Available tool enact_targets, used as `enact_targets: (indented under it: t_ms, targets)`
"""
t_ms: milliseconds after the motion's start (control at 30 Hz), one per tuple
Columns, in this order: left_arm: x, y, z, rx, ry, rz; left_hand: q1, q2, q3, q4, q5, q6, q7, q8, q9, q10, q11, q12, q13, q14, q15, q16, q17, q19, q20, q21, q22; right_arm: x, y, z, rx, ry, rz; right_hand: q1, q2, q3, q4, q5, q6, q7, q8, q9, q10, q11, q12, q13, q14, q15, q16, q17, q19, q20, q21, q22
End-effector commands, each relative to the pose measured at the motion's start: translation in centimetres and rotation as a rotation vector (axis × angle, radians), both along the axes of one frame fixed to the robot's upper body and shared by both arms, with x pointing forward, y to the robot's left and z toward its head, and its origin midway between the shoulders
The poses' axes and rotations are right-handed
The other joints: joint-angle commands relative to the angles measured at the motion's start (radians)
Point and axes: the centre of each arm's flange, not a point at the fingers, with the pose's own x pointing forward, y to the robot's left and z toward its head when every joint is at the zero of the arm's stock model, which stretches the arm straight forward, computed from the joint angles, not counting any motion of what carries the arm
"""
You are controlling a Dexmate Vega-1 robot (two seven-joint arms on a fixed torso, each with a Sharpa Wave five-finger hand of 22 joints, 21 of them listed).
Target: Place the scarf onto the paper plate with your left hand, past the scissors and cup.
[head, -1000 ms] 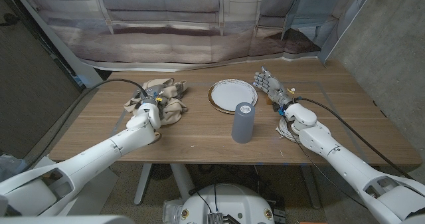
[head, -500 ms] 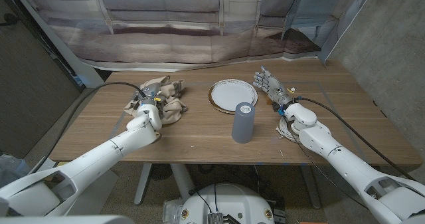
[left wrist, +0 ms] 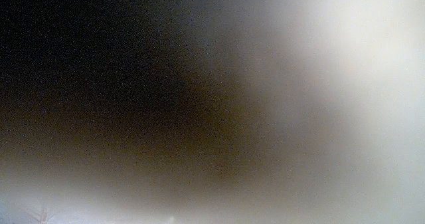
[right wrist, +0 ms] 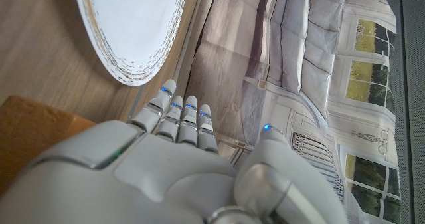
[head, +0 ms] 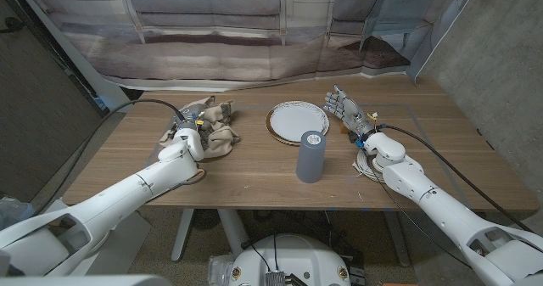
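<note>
Wooden table (head: 254, 163) before a printed backdrop (head: 212, 31); left robot hand (head: 188, 126) buried in scarf (head: 219, 129), grip unclear; right robot hand (head: 346, 112) released.

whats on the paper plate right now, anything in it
Nothing: the paper plate shows a bare white face in the head and right wrist views. The gray cup covers only its near rim. The scarf lies apart, under the left hand.

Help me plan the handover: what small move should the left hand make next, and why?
Probably close its fingers on the scarf: the left hand is down on the crumpled cloth, which lies on the table, left of the bare paper plate. Whether it already grips is unclear.
</note>
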Motion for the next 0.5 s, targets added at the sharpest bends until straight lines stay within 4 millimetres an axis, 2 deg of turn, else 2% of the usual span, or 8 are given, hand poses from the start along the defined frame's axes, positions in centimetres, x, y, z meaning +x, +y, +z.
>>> enact_targets:
  t_ms: [33, 433, 500]
  targets:
    - [-0.7, 0.0, 1.5, 0.032, -0.016, 0.003, -0.002, 0.005, 0.006, 0.006, 0.001, 0.033, 0.001, 0.017, 0.002, 0.018, -0.002, 0.005, 0.01, 0.032, -0.076, -0.001, 0.253, 0.075, -0.087, 0.009, 0.002, -0.1, -0.1, -0.1, 0.009, -0.003, 0.005, 0.004, 0.008, -0.002, 0.0, -0.001, 0.004, -0.001, -0.001, 0.002, 0.008, 0.0, -0.006, 0.002, 0.01, 0.002, -0.001, 0.002, 0.009, -0.001, -0.003, 0.003]
    - [-1.4, -0.1, 2.8, 0.05, -0.026, 0.002, -0.001, 0.005, 0.009, 0.006, 0.0, 0.035, 0.001, 0.019, 0.0, 0.034, -0.006, 0.009, 0.022, 0.047, -0.082, 0.004, 0.269, 0.088, -0.098, 0.022, 0.001, -0.2, -0.4, -0.2, 0.017, -0.004, 0.016, 0.004, 0.008, -0.002, -0.001, -0.001, 0.004, 0.0, -0.001, 0.002, 0.008, 0.0, -0.006, 0.002, 0.01, 0.002, -0.002, 0.002, 0.011, -0.002, -0.005, 0.003]
    - [-1.5, -0.1, 3.0, 0.054, -0.027, 0.005, -0.002, 0.005, 0.009, 0.006, 0.0, 0.042, 0.007, 0.022, -0.001, 0.034, -0.006, 0.008, 0.024, 0.049, -0.082, 0.004, 0.272, 0.089, -0.098, 0.024, 0.001, -0.2, -0.4, -0.2, 0.016, -0.003, 0.015, 0.004, 0.008, -0.002, -0.001, -0.001, 0.003, 0.0, -0.001, 0.002, 0.008, 0.0, -0.007, 0.002, 0.01, 0.002, -0.002, 0.002, 0.011, -0.002, -0.005, 0.003]
